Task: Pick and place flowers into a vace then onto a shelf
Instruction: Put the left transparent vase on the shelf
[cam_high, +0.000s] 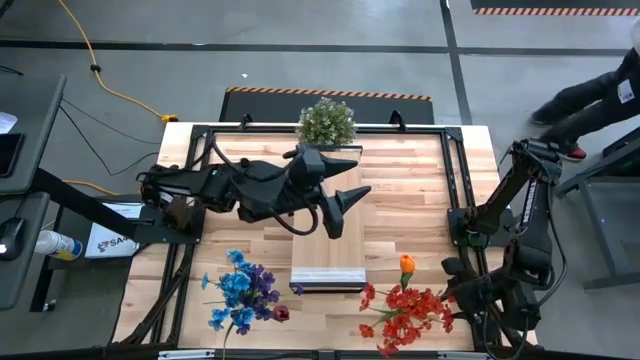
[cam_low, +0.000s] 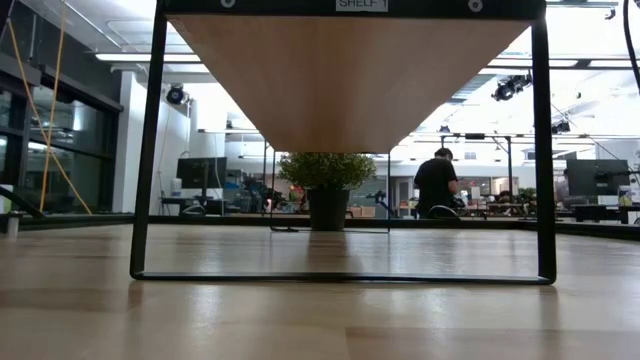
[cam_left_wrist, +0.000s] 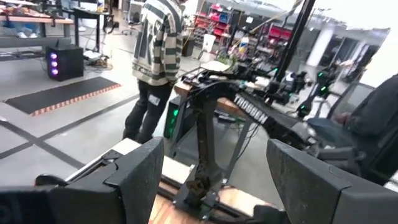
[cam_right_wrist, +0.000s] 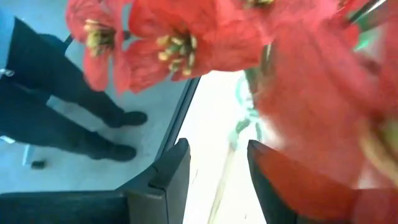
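The left claw (cam_high: 338, 210) hangs above the middle of the table (cam_high: 420, 190), its dark fingers (cam_left_wrist: 140, 177) spread wide apart with nothing between them. In its own wrist view it looks out past the table edge toward the other arm's base and a person in a striped top (cam_left_wrist: 157, 43) standing on the floor beyond. Just under and in front of this claw lies the shelf (cam_high: 328, 262), a long narrow light-wood board with a pale end edge. Behind the claw, at the far edge of the table, stands a bushy green plant (cam_high: 326, 122) in a dark pot. To the claw's near left side, well apart from it, lies a bunch of blue and purple flowers (cam_high: 240, 290) on the table.

The right claw (cam_high: 462, 292) is low at the near right corner of the table, right beside the red flowers (cam_high: 405, 308), with an orange bloom (cam_high: 407, 264) just past them toward the shelf. Its wrist view shows its fingers (cam_right_wrist: 171, 171) parted, with a gap between them, and the red blooms (cam_right_wrist: 186, 37) filling the space directly ahead of the tips; it grips nothing that can be seen.

In the low view the shelf's wooden underside (cam_low: 345, 80) sits on a black frame, with the plant (cam_low: 327, 185) beyond it.
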